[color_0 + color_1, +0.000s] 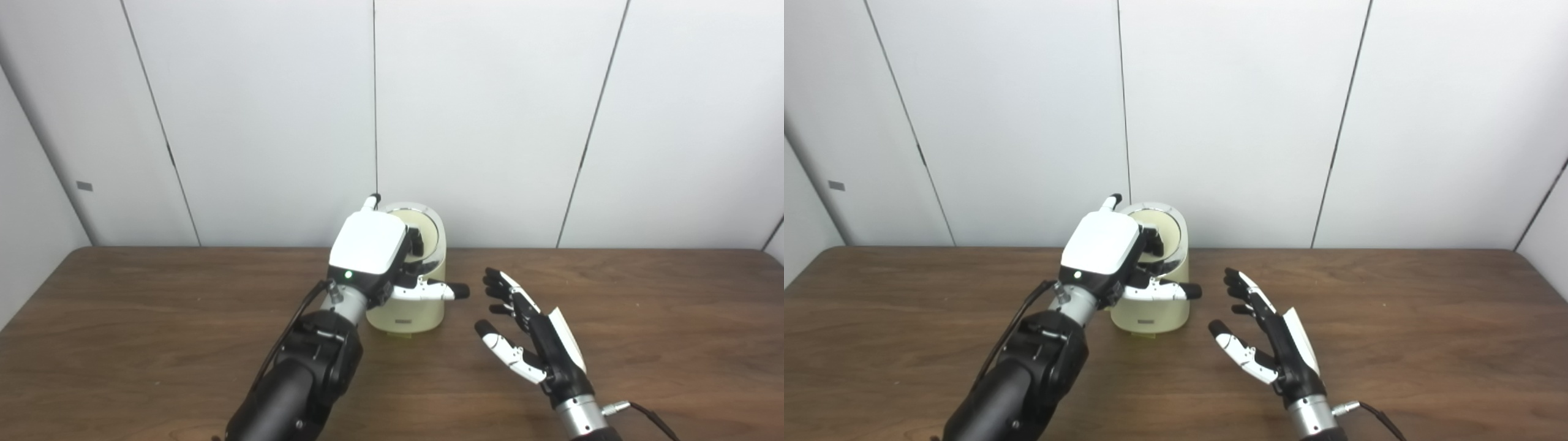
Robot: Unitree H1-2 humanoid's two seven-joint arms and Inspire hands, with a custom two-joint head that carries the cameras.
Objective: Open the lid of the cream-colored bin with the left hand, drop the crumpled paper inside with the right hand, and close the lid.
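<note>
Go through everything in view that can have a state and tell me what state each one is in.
bin: upright on the table
lid: tipped up, open
left hand: over the bin's mouth; whether it holds the lid cannot be told
right hand: open, empty, beside the bin
crumpled paper: not in view

No text can be read anywhere. The cream-colored bin (409, 312) carries a small dark rectangular label (404, 321) low on its front wall — too small and blurred to make out any letters. On the wall panel (122, 122) at the far left sits a little grey tag (84, 185) (also illegible, if it bears writing at all). The back of the left hand (367, 251) shows a green indicator light (348, 274) — a sign, not a word.
</note>
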